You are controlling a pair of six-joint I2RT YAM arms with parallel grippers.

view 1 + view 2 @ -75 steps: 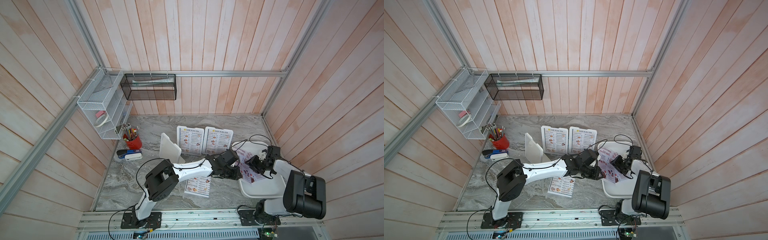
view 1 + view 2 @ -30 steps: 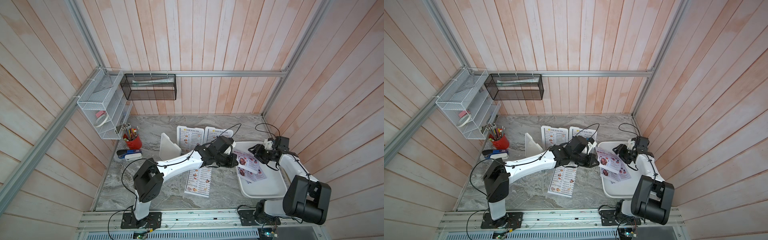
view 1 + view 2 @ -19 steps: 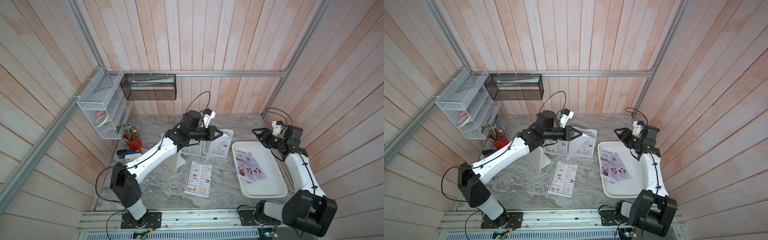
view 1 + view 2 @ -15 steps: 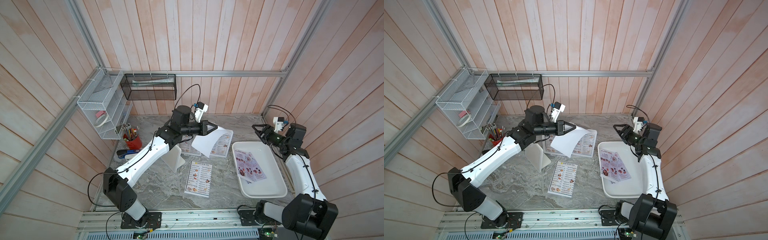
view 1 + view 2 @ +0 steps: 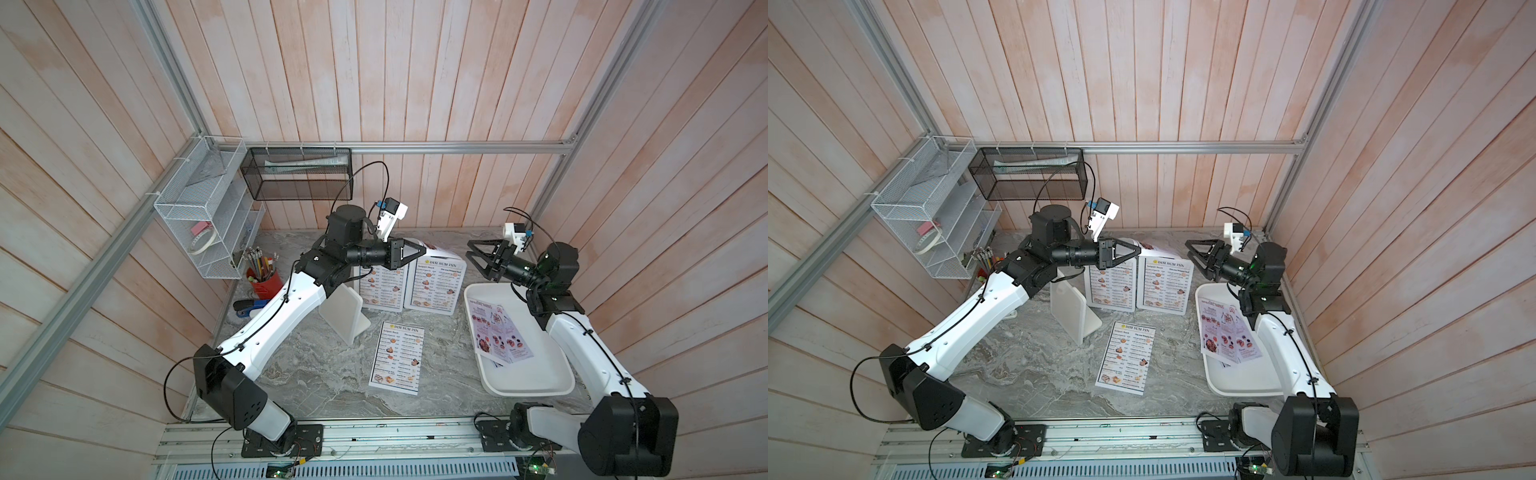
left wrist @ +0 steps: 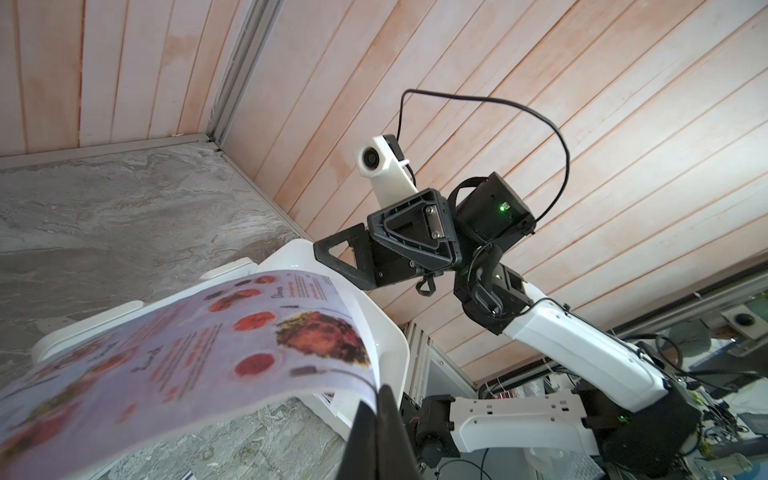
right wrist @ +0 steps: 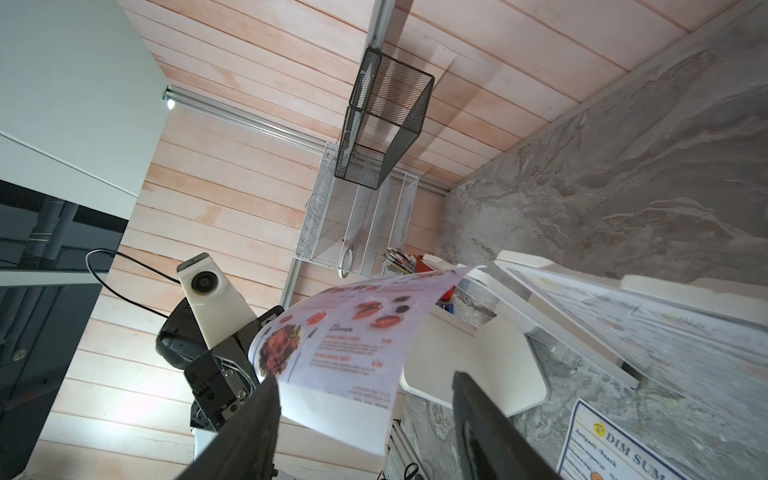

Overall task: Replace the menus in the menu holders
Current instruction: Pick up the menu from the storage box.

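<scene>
My left gripper [image 5: 422, 250] is shut on the corner of a pale lilac menu [image 6: 187, 353], which it holds in the air above the back of the table. The sheet curls down from the fingertips [image 6: 376, 401]. Facing it a short way off, my right gripper [image 5: 473, 258] is open and holds nothing; the lilac sheet [image 7: 345, 332] hangs in front of it. Two menu holders [image 5: 430, 311] [image 5: 381, 308] stand at the back with "DIM SUM INN" menus in them. A third holder [image 5: 345, 311] stands turned with its back showing. A loose "DIM SUM INN" menu [image 5: 398, 357] lies flat on the table.
A white tray [image 5: 532, 378] on the right holds more lilac menus [image 5: 498, 332]. A red pencil cup [image 5: 262, 282] and a stapler [image 5: 245, 307] sit at the left wall, below a white wire rack [image 5: 203, 208]. A black mesh basket [image 5: 299, 178] hangs on the back wall.
My left arm has lifted a lilac menu out of the tray and swung it up over the standing holders. My right arm has drawn back from the tray and risen, its jaws open.
</scene>
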